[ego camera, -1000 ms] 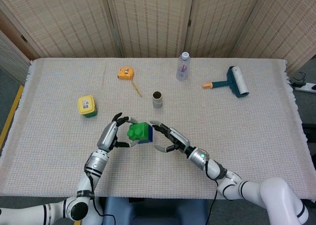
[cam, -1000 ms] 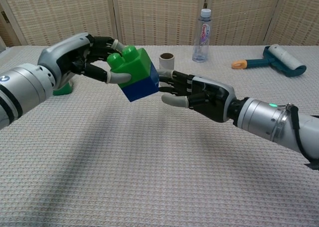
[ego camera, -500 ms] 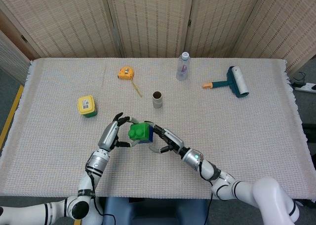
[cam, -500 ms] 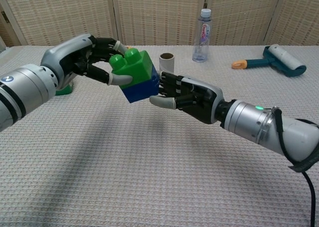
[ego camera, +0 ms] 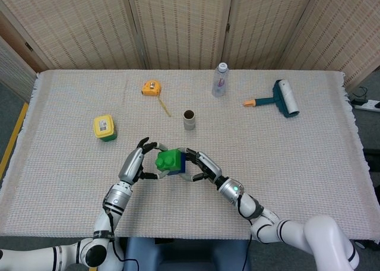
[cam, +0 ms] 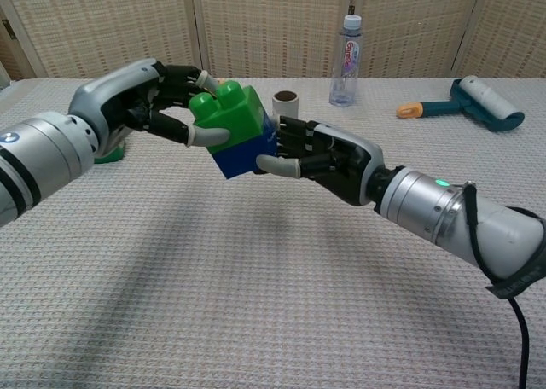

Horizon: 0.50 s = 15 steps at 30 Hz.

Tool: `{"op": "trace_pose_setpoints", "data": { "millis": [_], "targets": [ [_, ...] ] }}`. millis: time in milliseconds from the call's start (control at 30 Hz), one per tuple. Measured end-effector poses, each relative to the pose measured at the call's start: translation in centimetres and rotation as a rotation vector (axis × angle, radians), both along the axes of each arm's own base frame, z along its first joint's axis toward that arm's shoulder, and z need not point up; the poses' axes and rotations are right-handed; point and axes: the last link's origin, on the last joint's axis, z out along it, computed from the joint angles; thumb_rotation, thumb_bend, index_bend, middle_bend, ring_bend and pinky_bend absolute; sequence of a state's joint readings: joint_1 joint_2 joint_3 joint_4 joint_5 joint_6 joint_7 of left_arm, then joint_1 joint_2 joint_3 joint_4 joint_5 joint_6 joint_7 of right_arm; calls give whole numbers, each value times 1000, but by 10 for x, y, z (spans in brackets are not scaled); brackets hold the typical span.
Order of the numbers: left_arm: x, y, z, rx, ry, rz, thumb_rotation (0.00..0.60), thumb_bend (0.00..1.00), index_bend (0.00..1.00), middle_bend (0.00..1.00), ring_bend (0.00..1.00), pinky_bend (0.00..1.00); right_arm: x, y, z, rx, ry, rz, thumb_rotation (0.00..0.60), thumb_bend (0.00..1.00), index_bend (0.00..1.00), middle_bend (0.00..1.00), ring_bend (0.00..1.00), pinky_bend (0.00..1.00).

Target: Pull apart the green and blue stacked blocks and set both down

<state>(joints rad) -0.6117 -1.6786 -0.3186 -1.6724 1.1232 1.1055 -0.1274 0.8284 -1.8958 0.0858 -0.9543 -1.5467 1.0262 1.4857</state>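
Chest view shows the green block (cam: 229,114) and blue block (cam: 243,153) joined as one stack, held up in the air above the table (cam: 171,304), in front of the cardboard tube (cam: 285,106). The left hand (cam: 149,103) grips the green block, thumb under its near face and fingers over the studs. The right hand (cam: 316,157) has its fingers closed on the blue block from the other side, thumb pressed on its lower edge. No gap shows between the two blocks, so the pull-apart is not yet done; both grips look set, and what is left is the separation itself and then setting each block down on the table. Behind the tube stands a bottle (cam: 345,49); a lint roller (cam: 465,103) lies well to the right of it.
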Motion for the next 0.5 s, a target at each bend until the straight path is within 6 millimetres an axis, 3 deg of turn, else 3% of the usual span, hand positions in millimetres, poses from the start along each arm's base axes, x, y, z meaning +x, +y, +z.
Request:
{"op": "trace_pose_setpoints", "data": {
  "millis": [167,500],
  "targets": [
    [0,0,0,-1,-6,1,600,593,672,845,312,0,0,0,-1,-18,9,-12,600,397,781,529,466,532],
    [3,5,2,7,-22,2,600,594,675,845,316,0,-13,4,-9,-18,80,-26,600,397,856,594,486,575]
  ]
}}
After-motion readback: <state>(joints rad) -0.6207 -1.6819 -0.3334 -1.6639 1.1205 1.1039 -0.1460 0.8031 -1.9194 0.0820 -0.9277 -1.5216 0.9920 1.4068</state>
